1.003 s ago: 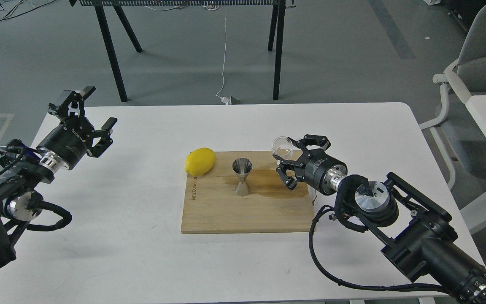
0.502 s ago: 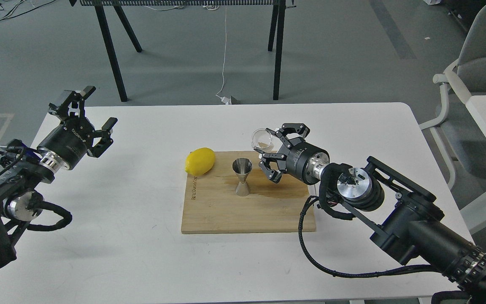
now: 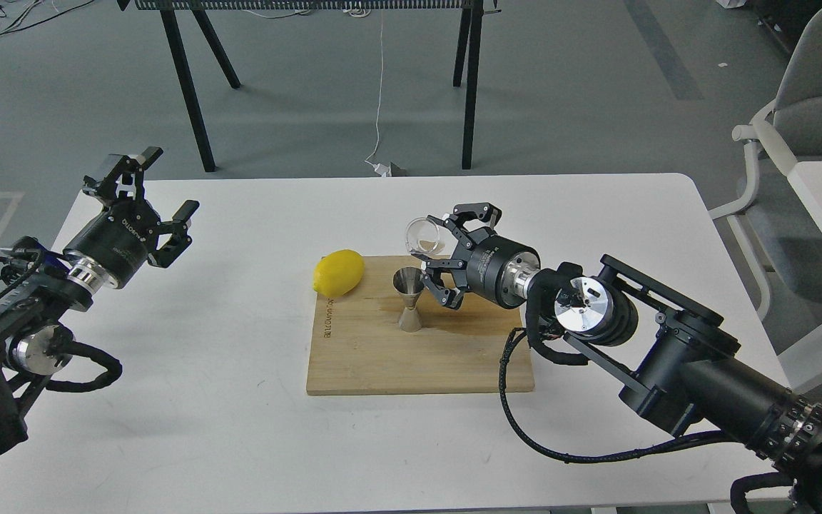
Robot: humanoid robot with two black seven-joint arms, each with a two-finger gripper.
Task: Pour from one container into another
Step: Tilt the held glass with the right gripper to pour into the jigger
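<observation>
The clear glass cup hangs tilted on its side, mouth facing left, just above and right of the steel jigger. My right gripper is shut on the cup, holding it by its right side. The jigger stands upright on the wooden board, its mouth a little below the cup's rim. My left gripper is open and holds nothing, raised over the table's far-left side, well away from the board.
A yellow lemon lies on the board's far-left corner, beside the jigger. A darker wet stain marks the board to the jigger's right. The white table ends at the right, where a grey chair stands.
My right gripper has carried the glass cup leftward from over the board's right part to just above the jigger. The left arm has stayed still.
</observation>
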